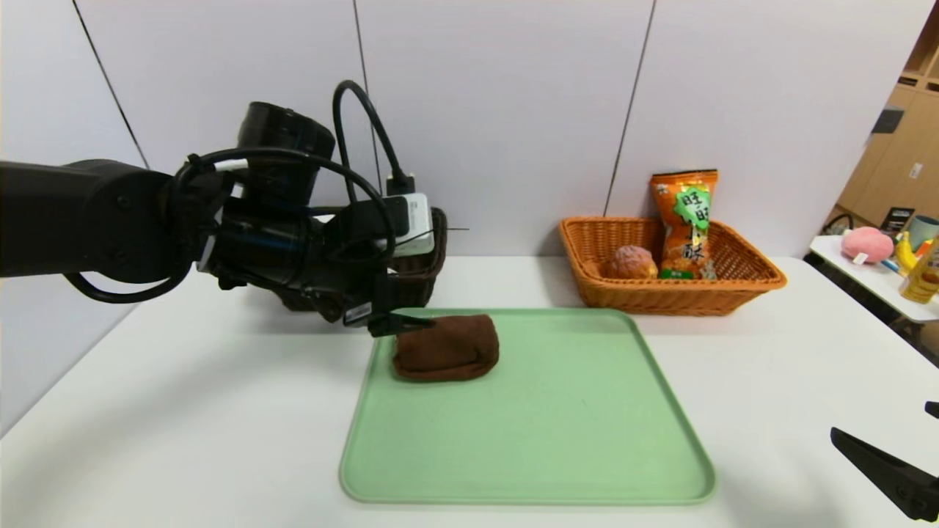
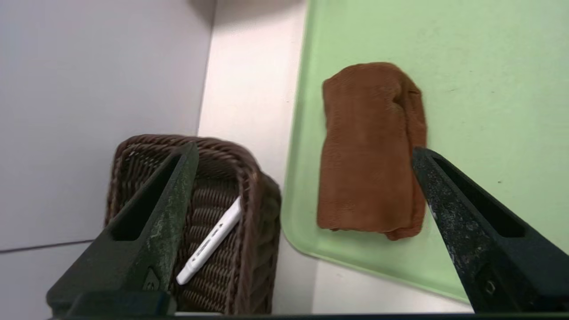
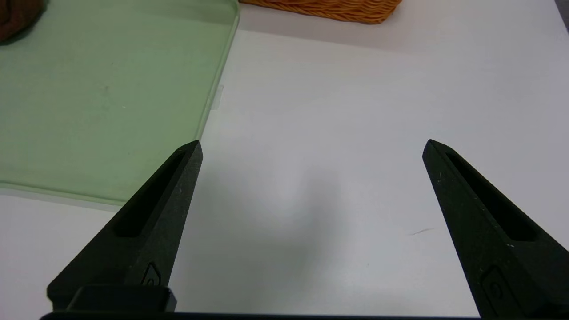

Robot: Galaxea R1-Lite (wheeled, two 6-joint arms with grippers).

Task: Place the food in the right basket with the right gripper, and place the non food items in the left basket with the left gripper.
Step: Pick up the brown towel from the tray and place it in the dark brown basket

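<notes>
The left end effector, fingers wide apart, hangs by the dark basket and the green tray's far left corner. Near that corner, inside the rim, lies the folded brown towel, with open tray beyond its right side. A white pen lies in the dark basket. The orange-tan basket behind the tray holds the snack bag and bun. The right end effector, also spread, is parked over bare worktop right of the tray.
</notes>
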